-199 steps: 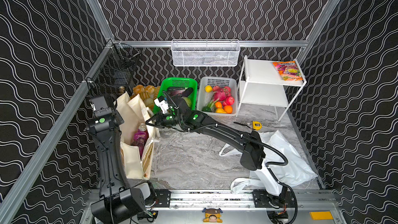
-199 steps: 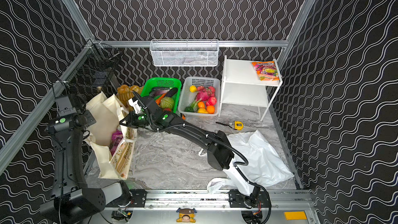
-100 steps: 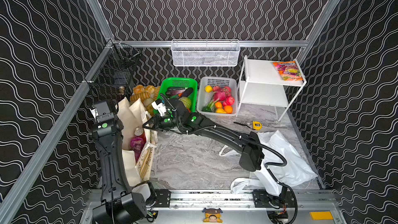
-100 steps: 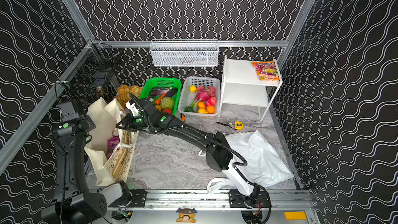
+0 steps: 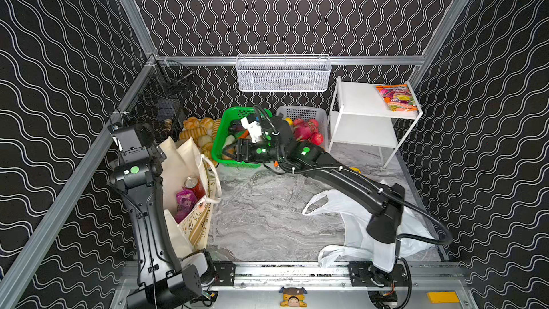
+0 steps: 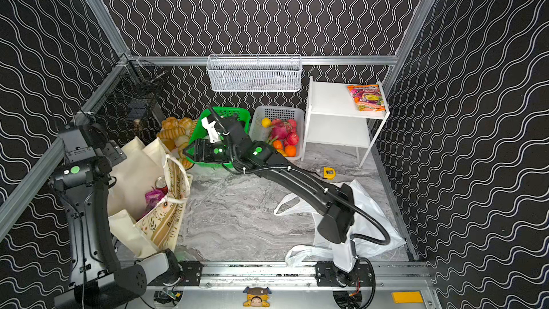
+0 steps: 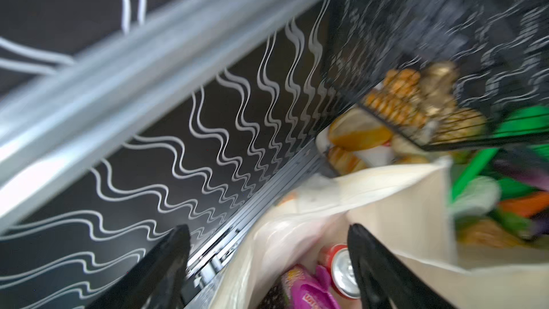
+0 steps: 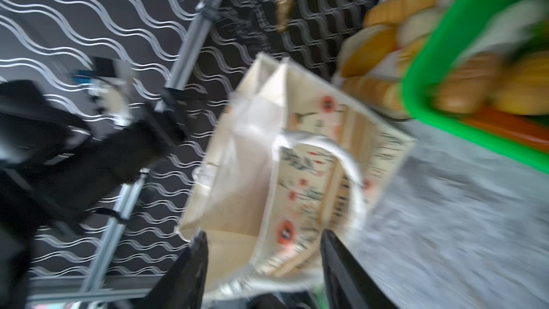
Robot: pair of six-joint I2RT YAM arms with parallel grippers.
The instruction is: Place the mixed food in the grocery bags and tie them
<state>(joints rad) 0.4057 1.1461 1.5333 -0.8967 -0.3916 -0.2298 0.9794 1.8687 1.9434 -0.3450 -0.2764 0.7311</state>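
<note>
A: Counter [image 5: 267,221], grey marble. Largest thing on it?

B: Cream tote [image 5: 178,167]. It stands at the left edge, pressed against the left arm, mouth open. Printed panel faces the middle, one handle loop hanging over it.

A: Next down?

B: White plastic bag [image 5: 350,224], crumpled flat at front right under the right arm's elbow. One loop handle spreads toward the middle. Can't make out its inside.

A: Back row?

B: White shelf unit [image 5: 365,126] in the right corner, with a bright snack packet [image 5: 396,98] on top. Left of it is the white basket [image 5: 300,112] holding red round vegetables [image 5: 303,133]. Then comes the green basket [image 5: 218,147], then bread rolls [image 5: 194,124] just behind the tote.

A: End effectors?

B: Right end effector [image 8: 263,233] has its jaws well apart, nothing gripped. In both top views it hangs at the green basket's front-left corner, pointing at the tote and near its handle but apart from it. Its wrist view is blurred. Left end effector [image 7: 267,227] has its jaws spread wide and holds nothing, above the tote's mouth. In both top views its own wrist hides it.

A: Food bagged?

B: Red can [image 5: 193,184] inside the tote, silver top showing. Purple packet [image 5: 184,200] sits just beside it, toward the front.
</note>
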